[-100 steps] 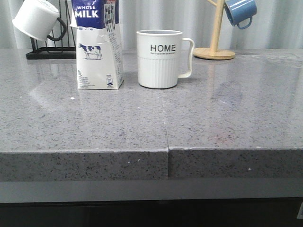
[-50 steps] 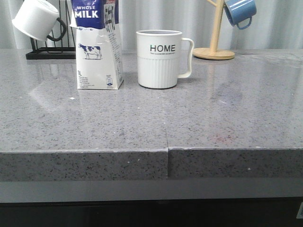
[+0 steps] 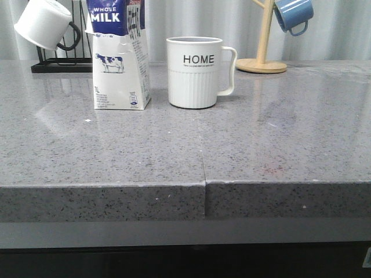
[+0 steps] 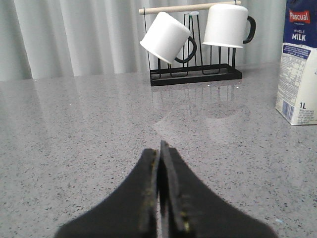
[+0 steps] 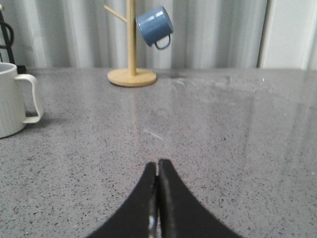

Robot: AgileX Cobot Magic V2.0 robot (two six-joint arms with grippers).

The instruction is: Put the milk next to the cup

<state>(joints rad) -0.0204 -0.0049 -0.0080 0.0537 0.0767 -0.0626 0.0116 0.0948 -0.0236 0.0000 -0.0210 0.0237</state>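
The milk (image 3: 120, 58), a tall white carton with a blue top, stands upright on the grey counter just left of the cup (image 3: 196, 72), a ribbed white mug lettered "HOME" with its handle to the right; a small gap separates them. Neither arm shows in the front view. In the left wrist view my left gripper (image 4: 159, 148) is shut and empty above bare counter, with the milk (image 4: 299, 64) far off to one side. My right gripper (image 5: 157, 165) is likewise shut on nothing, and the cup (image 5: 15, 104) sits at the edge of its view.
A black rack (image 3: 61, 65) with small white mugs (image 3: 44, 23) stands behind the milk at the back left. A wooden mug tree (image 3: 264, 55) holding a blue mug (image 3: 294, 14) stands at the back right. A seam (image 3: 204, 168) runs through the counter's middle.
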